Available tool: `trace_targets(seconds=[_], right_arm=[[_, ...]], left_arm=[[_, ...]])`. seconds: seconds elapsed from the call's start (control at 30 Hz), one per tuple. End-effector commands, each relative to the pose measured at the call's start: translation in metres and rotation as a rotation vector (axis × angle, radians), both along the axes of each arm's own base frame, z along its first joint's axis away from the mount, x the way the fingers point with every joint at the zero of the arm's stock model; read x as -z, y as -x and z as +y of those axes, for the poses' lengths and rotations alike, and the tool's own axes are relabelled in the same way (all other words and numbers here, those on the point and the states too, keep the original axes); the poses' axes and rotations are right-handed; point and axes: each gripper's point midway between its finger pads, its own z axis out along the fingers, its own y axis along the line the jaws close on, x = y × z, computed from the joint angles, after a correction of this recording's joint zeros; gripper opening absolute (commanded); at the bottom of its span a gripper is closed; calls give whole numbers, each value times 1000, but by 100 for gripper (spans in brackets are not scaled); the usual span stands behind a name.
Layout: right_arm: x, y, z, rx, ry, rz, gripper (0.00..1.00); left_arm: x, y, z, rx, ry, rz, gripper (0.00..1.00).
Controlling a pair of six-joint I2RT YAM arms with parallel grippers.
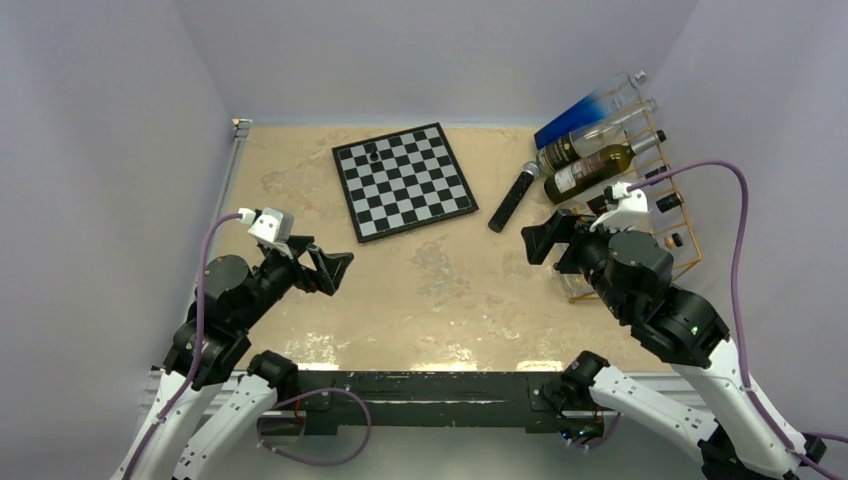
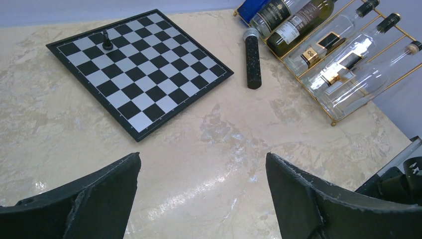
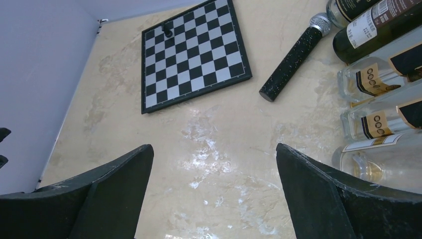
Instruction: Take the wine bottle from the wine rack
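Note:
The gold wire wine rack [image 1: 693, 243] stands at the table's right edge and holds several bottles lying side by side. A dark green wine bottle [image 1: 590, 172] with a white label lies near its middle, also in the left wrist view [image 2: 303, 24] and the right wrist view [image 3: 378, 25]. A blue bottle [image 1: 585, 108] lies at the far end. Clear bottles [image 3: 383, 119] fill the near rungs. My right gripper [image 1: 555, 250] is open and empty, just left of the rack's near end. My left gripper [image 1: 325, 262] is open and empty over the table's left side.
A black microphone [image 1: 510, 198] with a silver head lies on the table just left of the rack. A chessboard [image 1: 403, 180] with one black pawn [image 1: 371, 152] lies at the back centre. Walls close in the left, back and right sides.

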Motion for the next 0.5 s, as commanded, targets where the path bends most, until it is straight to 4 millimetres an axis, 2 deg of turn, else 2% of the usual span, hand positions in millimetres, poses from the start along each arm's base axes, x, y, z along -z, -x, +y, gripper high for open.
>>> trace_targets(seconds=[0.0,0.23,0.47], right_arm=[[-13,1,-5,23,-32,-28,99],[-8,-5,-17,113,-25,-24,99],[14,-27,-68,450,123,-43,99]], left_arm=[[-9,-2,-1,-4,29,-24,99],[-8,-3,-2,-3,27,-21,99],[-8,-4,-2,-3,26,-16,99]])
